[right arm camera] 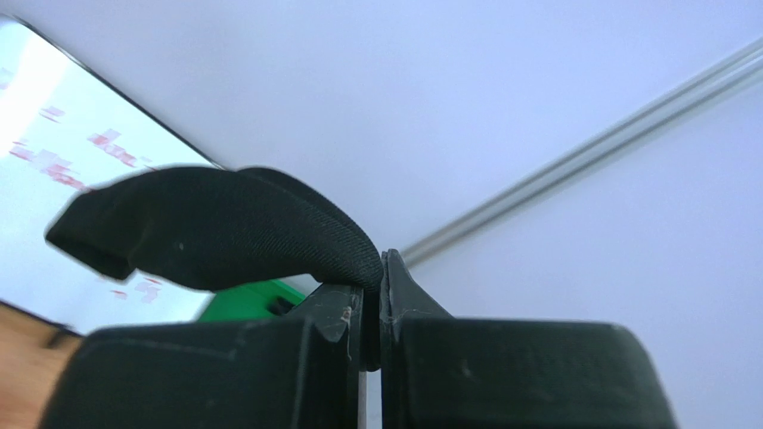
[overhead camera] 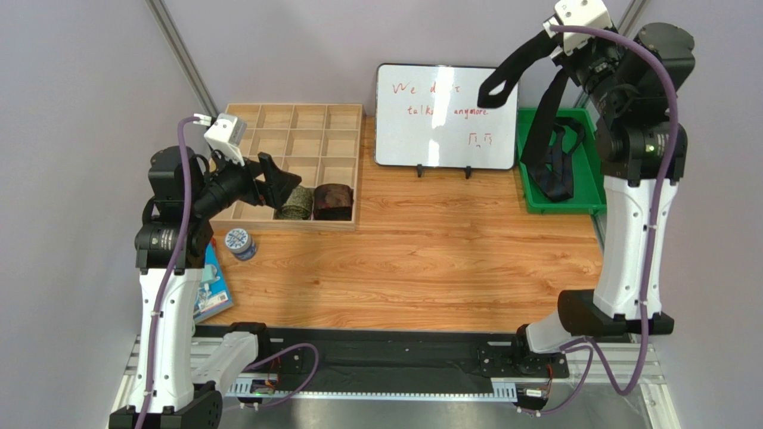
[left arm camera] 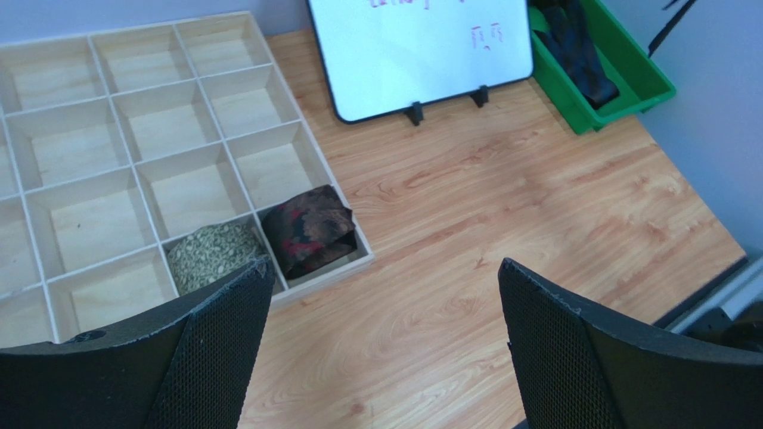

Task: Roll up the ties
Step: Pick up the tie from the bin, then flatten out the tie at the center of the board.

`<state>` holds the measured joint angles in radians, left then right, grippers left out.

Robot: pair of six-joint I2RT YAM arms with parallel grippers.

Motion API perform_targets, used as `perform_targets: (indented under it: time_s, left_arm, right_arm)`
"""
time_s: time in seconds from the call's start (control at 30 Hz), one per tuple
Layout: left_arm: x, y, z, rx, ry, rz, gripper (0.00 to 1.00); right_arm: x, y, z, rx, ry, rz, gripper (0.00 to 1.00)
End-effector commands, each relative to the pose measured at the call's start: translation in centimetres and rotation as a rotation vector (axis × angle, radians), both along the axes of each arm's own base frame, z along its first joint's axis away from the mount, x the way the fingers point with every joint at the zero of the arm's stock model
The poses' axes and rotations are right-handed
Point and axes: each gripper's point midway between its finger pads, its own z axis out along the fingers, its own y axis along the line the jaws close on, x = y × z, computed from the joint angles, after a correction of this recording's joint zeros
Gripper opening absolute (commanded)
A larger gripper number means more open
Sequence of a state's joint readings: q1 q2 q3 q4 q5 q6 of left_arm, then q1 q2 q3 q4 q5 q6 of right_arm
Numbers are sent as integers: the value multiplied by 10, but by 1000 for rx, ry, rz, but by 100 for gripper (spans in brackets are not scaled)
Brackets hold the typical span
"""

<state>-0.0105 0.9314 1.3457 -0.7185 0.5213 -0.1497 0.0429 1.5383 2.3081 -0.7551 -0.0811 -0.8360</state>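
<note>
Top external: whiteboard (overhead camera: 446, 114) beside black tie (overhead camera: 517, 69)

The tabletop (overhead camera: 430, 259) is wood-grained and smooth, with a faint sheen. The grid tray (left arm camera: 295, 107) is pale bare wood, matt. The black tie (right arm camera: 224, 223) is finely woven matt cloth. The olive tie (left arm camera: 213, 253) looks speckled and rough, the red-brown tie (left arm camera: 309, 228) smoother. The whiteboard (overhead camera: 445, 116) is glossy; the bin (overhead camera: 573, 204) is smooth green plastic. The left end effector (left arm camera: 385, 268) has dimpled matt black pads (left arm camera: 224, 357); the right end effector (right arm camera: 372, 299) is smooth black plastic.
</note>
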Motion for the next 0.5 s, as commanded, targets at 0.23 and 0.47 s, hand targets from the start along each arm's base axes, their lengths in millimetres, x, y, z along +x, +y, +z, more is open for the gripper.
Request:
perform_targets:
  time_s: [0.23, 0.47]
  left_arm:
    - [-49, -54, 7, 66, -331, -514, 100]
    - [-72, -71, -56, 348, -415, -750, 97]
  right_arm:
    - [-105, 116, -115, 561, 510, 526, 0]
    - [-139, 169, -232, 830, 964, 683, 0]
